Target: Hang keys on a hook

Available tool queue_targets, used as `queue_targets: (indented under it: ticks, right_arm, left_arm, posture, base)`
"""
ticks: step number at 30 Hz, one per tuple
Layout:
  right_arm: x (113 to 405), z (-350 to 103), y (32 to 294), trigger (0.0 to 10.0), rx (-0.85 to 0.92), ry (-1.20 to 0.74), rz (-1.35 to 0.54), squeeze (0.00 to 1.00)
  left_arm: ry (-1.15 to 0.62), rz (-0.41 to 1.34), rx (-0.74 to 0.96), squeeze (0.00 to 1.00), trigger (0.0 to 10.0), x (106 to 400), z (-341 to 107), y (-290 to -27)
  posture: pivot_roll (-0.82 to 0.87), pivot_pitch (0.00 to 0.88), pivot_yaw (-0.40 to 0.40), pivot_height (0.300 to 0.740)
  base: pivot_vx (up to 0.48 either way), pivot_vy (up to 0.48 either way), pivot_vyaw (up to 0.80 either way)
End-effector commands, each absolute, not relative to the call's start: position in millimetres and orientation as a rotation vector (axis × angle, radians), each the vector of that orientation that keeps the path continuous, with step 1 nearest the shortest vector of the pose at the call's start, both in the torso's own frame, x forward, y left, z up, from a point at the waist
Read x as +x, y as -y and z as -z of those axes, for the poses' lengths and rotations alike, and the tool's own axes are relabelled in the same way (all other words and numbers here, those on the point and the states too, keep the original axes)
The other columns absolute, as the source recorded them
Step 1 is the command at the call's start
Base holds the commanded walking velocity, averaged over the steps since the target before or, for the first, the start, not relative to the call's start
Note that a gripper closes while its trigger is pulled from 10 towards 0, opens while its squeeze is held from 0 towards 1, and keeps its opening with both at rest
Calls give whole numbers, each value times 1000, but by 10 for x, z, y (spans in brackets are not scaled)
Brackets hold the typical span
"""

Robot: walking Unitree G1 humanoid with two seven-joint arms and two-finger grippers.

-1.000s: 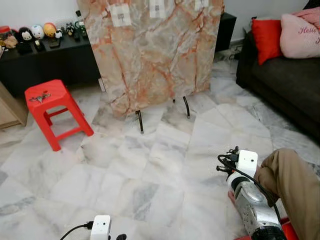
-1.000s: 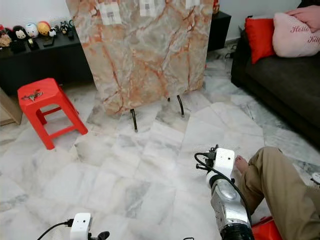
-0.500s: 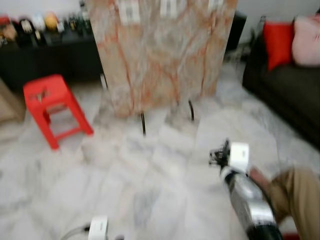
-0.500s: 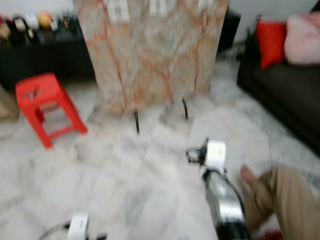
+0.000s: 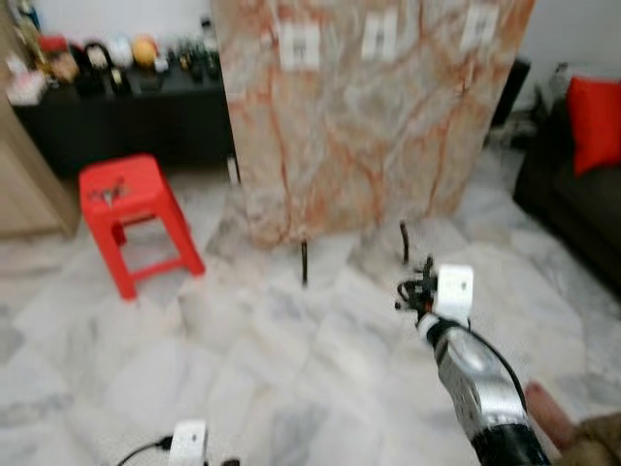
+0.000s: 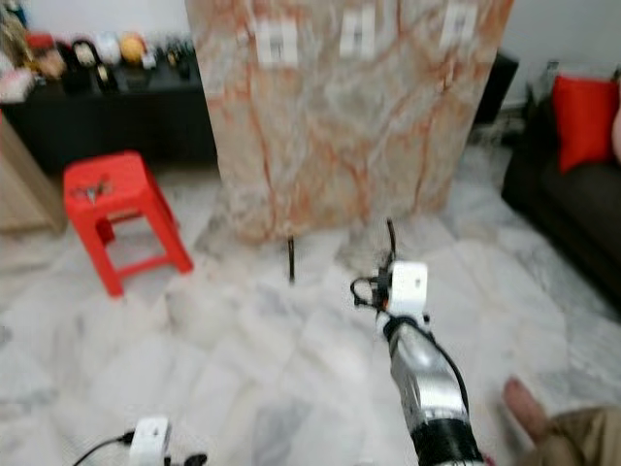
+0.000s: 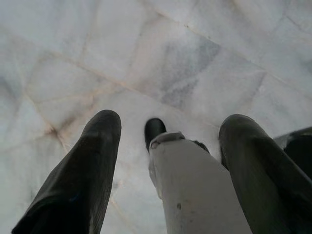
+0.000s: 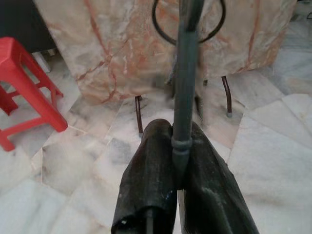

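A slim grey-green key (image 8: 184,78), apparently topped by a dark ring, is pinched between the pressed-together fingers of the right gripper (image 8: 176,161), raised toward the marble board (image 5: 369,107). The left gripper (image 7: 165,161) is spread over the floor (image 7: 195,48).

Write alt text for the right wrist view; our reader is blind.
The right gripper is shut on a key with a ring at its far end, aimed at a marble board on thin legs. A red stool stands beside it on the floor.

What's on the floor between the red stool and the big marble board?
Nothing: bare marble floor lies between the red stool and marble board, seen in the eye views.
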State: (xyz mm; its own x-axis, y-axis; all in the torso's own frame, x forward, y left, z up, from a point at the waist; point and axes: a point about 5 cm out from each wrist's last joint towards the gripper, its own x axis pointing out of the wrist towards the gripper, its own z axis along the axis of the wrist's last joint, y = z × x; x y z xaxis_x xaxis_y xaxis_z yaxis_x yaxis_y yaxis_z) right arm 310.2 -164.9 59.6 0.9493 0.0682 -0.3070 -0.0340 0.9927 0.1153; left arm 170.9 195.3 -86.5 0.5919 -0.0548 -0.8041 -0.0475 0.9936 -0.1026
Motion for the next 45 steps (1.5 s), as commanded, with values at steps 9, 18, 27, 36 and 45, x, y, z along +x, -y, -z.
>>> queue_targets:
  ticks: [9,18,27,36,45]
  right_arm:
    - [3153,-696,1703,10000,117,-288,-38,0]
    - [3133,-785,1543,10000,80,-254,-185,0]
    - [3155,-854,1498,10000,107,-227,-199,0]
    - [3181,-928,1439,10000,116,-213,-234,0]
    - [3177,-946,1378,10000,116,-216,-257,0]
  left_arm:
    - [-950,22,-129,0,10000,1721,871,-1894]
    - [-951,25,-130,0,10000,1747,862,-1887]
    - [-956,22,-130,0,10000,1742,865,-1889]
    - [-959,25,-134,0,10000,1736,869,-1879]
    - [-961,27,-138,0,10000,1725,874,-1876]
  posture:
    - [-206,67,-8,727]
    - [-206,78,-11,727]
    - [-200,68,-12,727]
    - [-197,50,-14,727]
    - [-195,29,-11,727]
  base:
    - [379,0,0]
    - [400,0,0]
    - [409,0,515]
    - [412,0,0]
    - [413,0,0]
